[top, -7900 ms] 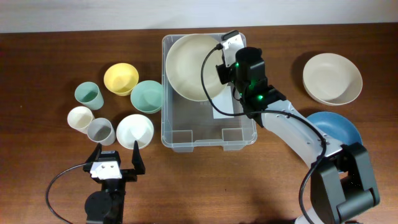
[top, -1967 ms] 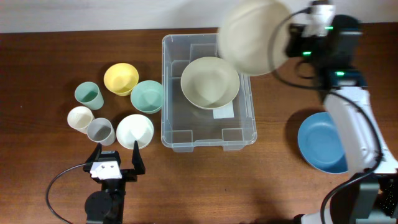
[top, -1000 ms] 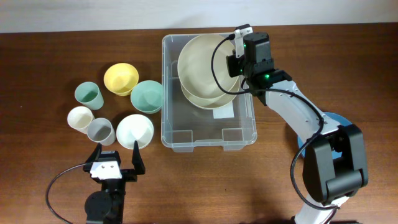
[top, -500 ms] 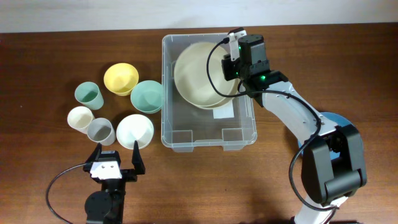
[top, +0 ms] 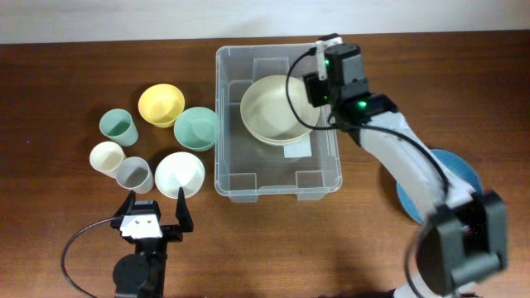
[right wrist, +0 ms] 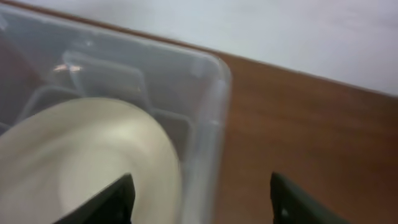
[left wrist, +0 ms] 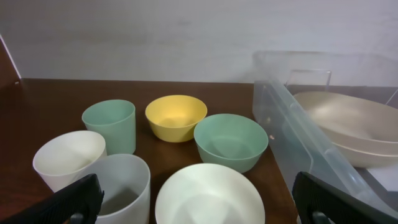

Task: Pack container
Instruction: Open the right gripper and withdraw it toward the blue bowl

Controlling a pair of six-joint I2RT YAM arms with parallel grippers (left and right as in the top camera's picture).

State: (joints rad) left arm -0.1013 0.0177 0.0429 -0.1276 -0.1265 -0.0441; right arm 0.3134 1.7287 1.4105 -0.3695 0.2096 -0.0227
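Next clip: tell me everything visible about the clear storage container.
The container is a clear rectangular plastic bin with a rounded rim and moulded corner steps, standing upright and lidless on the wooden table. Nested cream bowls rest in its far half, partly over a white label on its floor.
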